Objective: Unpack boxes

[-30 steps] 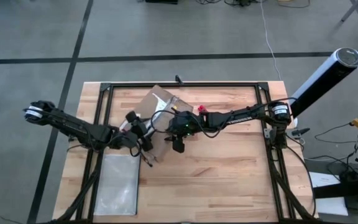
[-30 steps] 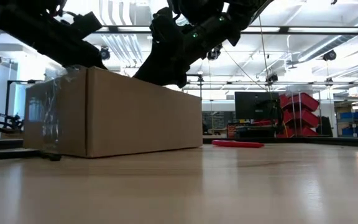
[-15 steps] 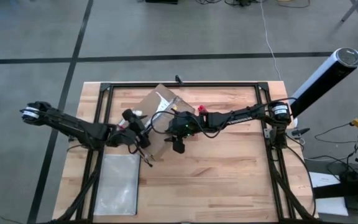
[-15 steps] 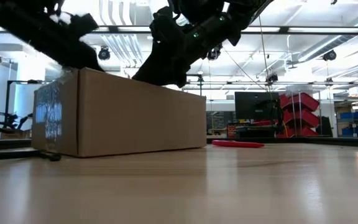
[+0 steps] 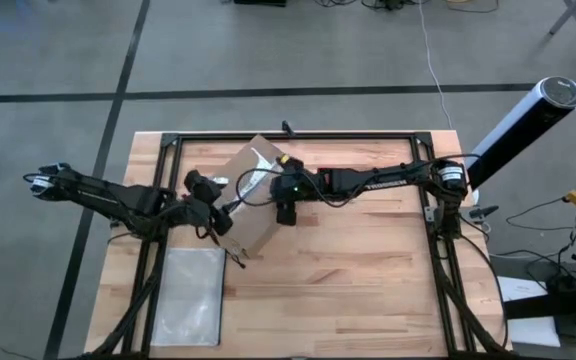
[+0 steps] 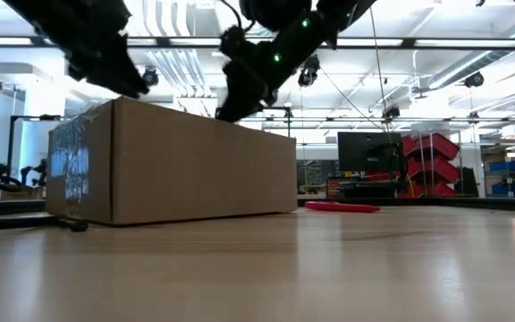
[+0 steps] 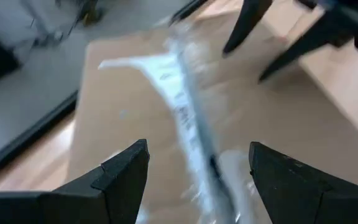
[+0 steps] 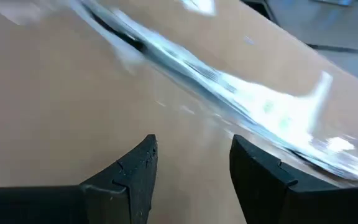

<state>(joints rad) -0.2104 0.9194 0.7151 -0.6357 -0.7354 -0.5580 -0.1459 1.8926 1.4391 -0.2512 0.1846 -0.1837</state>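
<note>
Brown cardboard box [image 5: 251,196] flat on the bench [image 5: 368,280], turned askew to the bench edges, long axis running from the back corner by the frame down toward the front corner nearest the grey-white pouch [image 5: 190,292]. Taped seam [image 7: 188,118] along the top, following that same long axis, flaps closed. Both pincers above the box top: left pincer [image 5: 220,213] over the seam toward the end nearest the pouch, right pincer [image 5: 286,212] off toward the long side nearer the red knife [image 6: 341,207] lying on the bench beyond the box. Both with fingers parted and nothing between them, seen plainly in each wrist view, the bare box top filling the gap; left gap wider than right. Seam running lengthwise away from between the left fingers, crossing diagonally ahead of the right pincer, so left clearly nearer. From the level view, both hanging just clear of the top edge, contact not certain. Likely hinge of the coming move: reaching the seam across the short width rather than along the length.
</note>
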